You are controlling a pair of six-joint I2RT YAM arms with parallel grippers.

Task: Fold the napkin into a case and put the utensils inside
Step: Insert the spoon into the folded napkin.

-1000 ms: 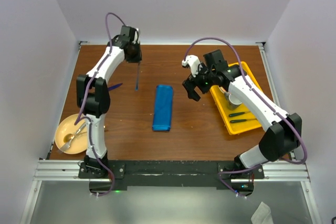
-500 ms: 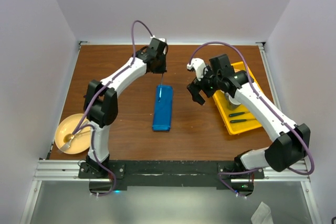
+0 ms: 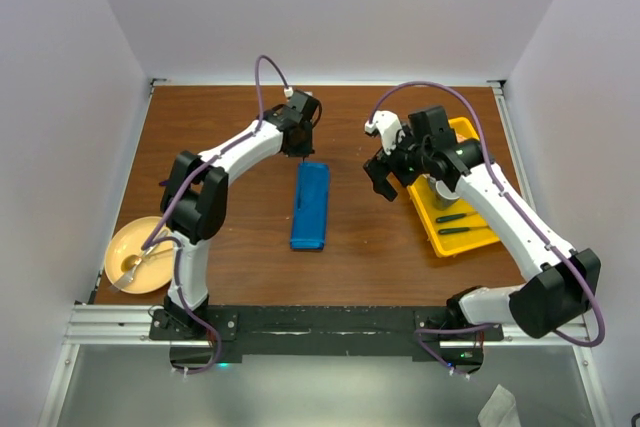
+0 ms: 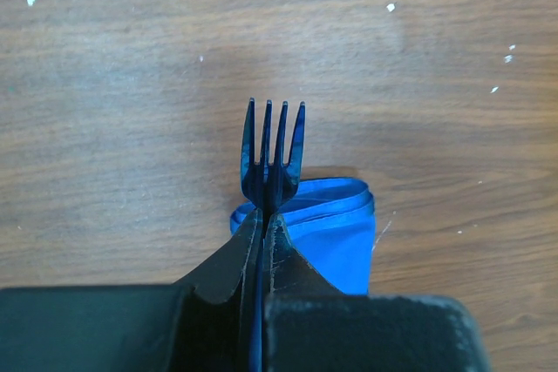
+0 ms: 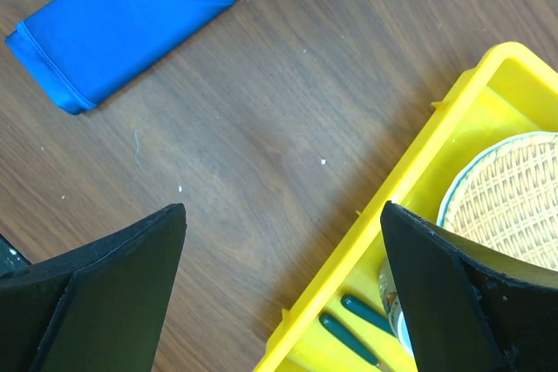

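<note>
Pale walls box in the brown wooden tabletop I am working over. A yellow plate sits at its near left corner. My left gripper, pinching a blue plastic fork, hangs over the far end of the case, which lies lengthwise mid-tabletop. The tines reach past that end. My right gripper hangs spread wide between the case and the yellow tray at the right edge.

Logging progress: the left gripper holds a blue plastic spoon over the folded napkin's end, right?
No: it is a blue fork, its tines plain in the left wrist view. The left gripper does hold it over the end of the folded napkin.
</note>
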